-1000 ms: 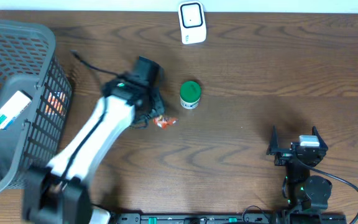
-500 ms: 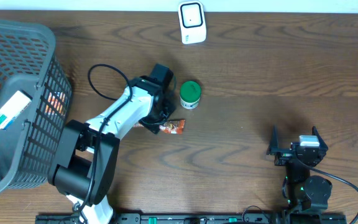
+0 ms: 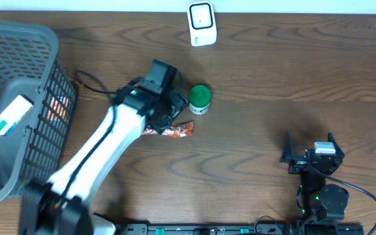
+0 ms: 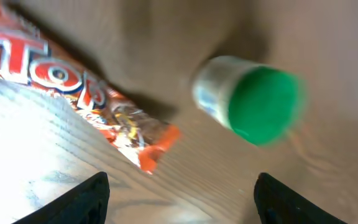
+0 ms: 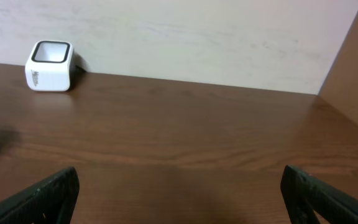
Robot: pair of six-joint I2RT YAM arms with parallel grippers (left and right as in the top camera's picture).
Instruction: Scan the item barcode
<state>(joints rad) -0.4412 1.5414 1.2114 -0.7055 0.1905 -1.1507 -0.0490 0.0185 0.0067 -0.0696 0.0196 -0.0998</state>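
Snack packet (image 4: 82, 96), crinkly orange foil, flat on grained wooden table (image 3: 273, 85)

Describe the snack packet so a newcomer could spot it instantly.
From the grey plastic basket on the left, look right to the left end effector. The snack packet lies flat just beside it. It is orange-red, unlike the round green-lidded jar nearby.

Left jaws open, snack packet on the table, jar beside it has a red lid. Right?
No: the jar has a green lid, not red, per the left wrist view. The left gripper has its jaws open, and the snack packet is on the table.
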